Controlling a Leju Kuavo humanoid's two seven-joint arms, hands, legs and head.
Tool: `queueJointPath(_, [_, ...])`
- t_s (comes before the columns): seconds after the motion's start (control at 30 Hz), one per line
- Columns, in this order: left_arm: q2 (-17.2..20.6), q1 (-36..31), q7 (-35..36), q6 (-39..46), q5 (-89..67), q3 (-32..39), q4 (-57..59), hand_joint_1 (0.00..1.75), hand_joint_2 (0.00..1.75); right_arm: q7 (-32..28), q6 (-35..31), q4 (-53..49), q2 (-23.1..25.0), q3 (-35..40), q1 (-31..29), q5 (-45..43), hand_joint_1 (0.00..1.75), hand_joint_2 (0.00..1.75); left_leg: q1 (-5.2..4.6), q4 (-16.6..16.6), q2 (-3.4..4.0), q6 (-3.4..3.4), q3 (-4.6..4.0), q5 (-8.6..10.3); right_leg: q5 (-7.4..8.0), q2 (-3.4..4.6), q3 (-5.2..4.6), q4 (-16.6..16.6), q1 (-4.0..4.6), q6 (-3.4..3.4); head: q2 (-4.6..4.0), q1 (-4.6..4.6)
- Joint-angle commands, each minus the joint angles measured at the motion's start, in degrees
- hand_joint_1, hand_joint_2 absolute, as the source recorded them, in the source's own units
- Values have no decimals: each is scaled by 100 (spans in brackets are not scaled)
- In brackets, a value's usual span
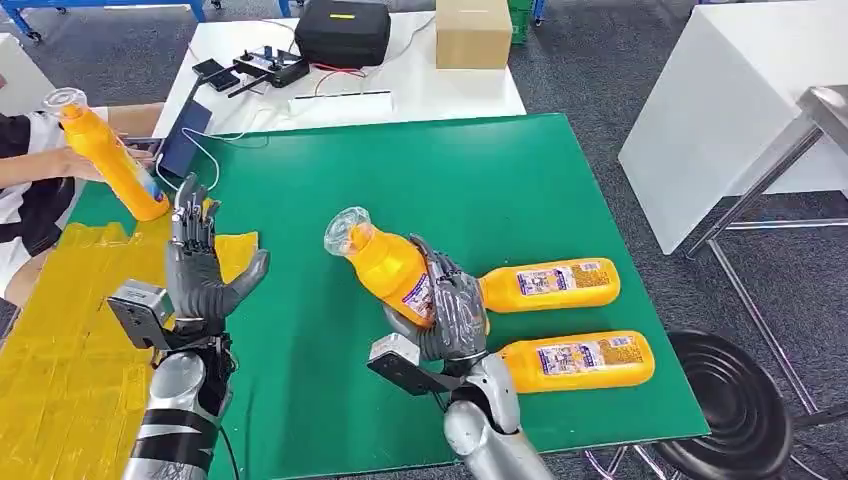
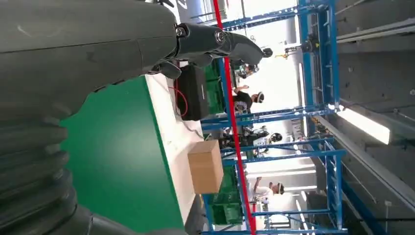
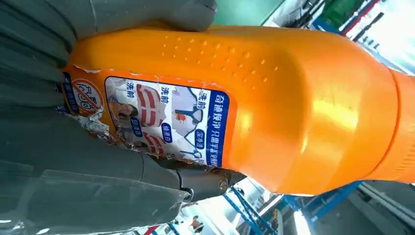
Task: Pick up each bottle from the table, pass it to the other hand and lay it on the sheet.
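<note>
Orange bottle (image 1: 392,268) gripped in right hand (image 1: 455,318), raised above the green table (image 1: 520,190), tilted with clear cap toward the left hand. In right wrist view, same orange bottle (image 3: 274,98) clamped between thumb and fingers (image 3: 122,186), label facing camera. Two more bottles lying flat on the table just right of the right hand: upper lying bottle (image 1: 552,283) and lower lying bottle (image 1: 580,359), side by side, labels up. Fourth bottle (image 1: 108,155) at the far left edge of the table, tilted, held by a person's hand (image 1: 70,165). Left hand (image 1: 200,268) raised, fingers apart and pointing up, holding nothing, near the edge of the yellow sheet (image 1: 60,340). Yellow sheet spread over the left side of the table. Beyond the green table: white table (image 1: 400,95) carrying a black case (image 1: 343,32), a cardboard box (image 1: 473,32) and a controller (image 1: 270,67).
</note>
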Motion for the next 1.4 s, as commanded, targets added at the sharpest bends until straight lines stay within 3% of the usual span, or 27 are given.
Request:
queueJointPath(0.03, [569,-311,602,-2088,877,-540,964,0,175,-549,-183,-322,-9,-392,7,-599,175,175,-1,-5,-17,-3,13,-1,-6,-10,15,-3,-2,1,0,0])
queueJointPath(0.13, [718,-260,29,-2730,776,-991,1123,0,175,-651,-38,-164,22,-426,-129,-710,175,175,3,-9,-18,-7,32,-5,-8,-7,34,-8,1,-1,0,0])
queueJointPath(0.4, [785,-193,81,-2966,807,-1747,645,0,175,-928,183,313,164,-359,-314,-953,175,175,7,0,-16,-7,22,-9,-10,-6,29,-3,5,-2,0,-2])
queueJointPath(1.1, [701,-299,84,-2882,870,-1872,973,0,175,-888,307,563,237,-18,-435,-841,175,175,5,-3,-9,-5,15,-6,-5,0,20,-5,3,-1,0,0])
queueJointPath(1.4, [612,-580,124,-2869,960,-1936,1270,0,175,-757,-190,1480,533,977,-497,286,175,175,7,-5,-7,-6,19,-6,-5,2,22,-6,4,-2,0,-2])
